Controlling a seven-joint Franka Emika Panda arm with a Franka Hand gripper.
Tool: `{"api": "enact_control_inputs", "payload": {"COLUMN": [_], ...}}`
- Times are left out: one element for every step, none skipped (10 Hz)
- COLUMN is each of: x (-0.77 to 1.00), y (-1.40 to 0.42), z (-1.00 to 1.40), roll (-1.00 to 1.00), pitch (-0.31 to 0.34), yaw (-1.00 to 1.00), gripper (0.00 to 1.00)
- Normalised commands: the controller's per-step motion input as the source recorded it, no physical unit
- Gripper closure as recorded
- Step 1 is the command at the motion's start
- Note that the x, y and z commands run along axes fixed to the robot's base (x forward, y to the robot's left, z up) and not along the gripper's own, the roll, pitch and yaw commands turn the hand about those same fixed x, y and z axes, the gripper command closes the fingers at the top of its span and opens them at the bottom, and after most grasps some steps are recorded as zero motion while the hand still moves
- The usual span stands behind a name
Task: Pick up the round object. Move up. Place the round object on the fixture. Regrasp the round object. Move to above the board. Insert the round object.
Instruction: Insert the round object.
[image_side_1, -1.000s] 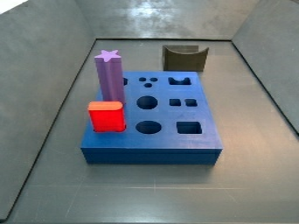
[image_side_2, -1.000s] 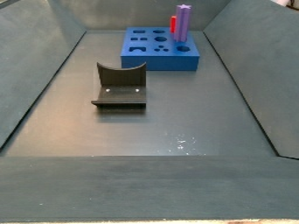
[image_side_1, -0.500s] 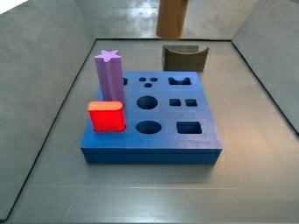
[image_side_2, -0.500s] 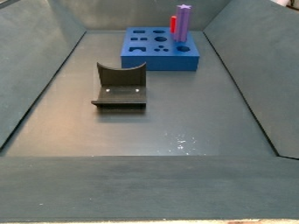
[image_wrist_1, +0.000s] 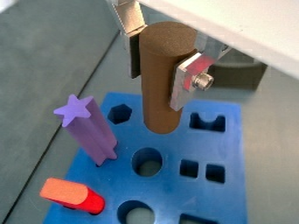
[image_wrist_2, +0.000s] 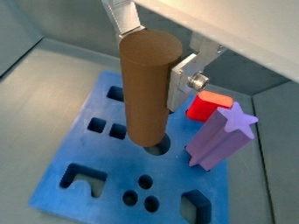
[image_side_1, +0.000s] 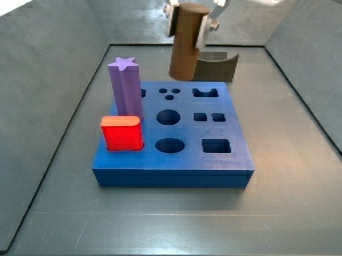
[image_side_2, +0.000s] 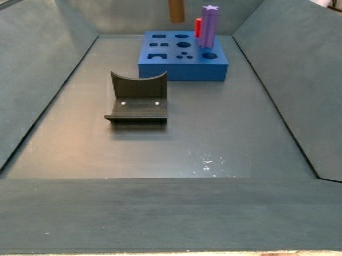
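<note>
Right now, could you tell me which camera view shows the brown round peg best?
A wrist view shows the round object best: its whole length and top face, held upright in the claw above the board. The wrist view opposite shows its side; one side view shows most of it, another only a sliver.

Purple star-topped peg (image_side_1: 124, 88) upright; red block (image_side_1: 122, 133) just beside

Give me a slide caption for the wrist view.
Gripper holds the round object upright above the board, beside the purple peg.
</note>
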Motion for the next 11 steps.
{"api": "enact_control_inputs", "payload": {"x": [0.00,0.00,0.00,0.27,0.00,-0.19,-0.30,-0.26,-0.37,-0.29,-0.26], "y": [0.00,0.03,0.01,0.00,0.00,0.00,0.00,0.00,0.00,-0.01,0.00], "z": [-0.11,-0.23,-0.41,-0.28,-0.38,-0.34,-0.15,-0.14,-0.23,-0.19,-0.27], "roll": [-0.98,-0.86,-0.55,-0.40,-0.21,-0.09,0.00,-0.04,-0.30,-0.28,-0.41], "pitch": [0.000,0.000,0.000,0.000,-0.086,-0.129,0.000,0.000,-0.629,-0.660,-0.649], "yaw": [-0.43,-0.47,-0.44,-0.33,-0.24,-0.13,-0.07,0.00,0.00,0.02,0.00], "gripper": [1.00,1.00,1.00,1.00,1.00,1.00,1.00,1.00,1.00,1.00,1.00]}}
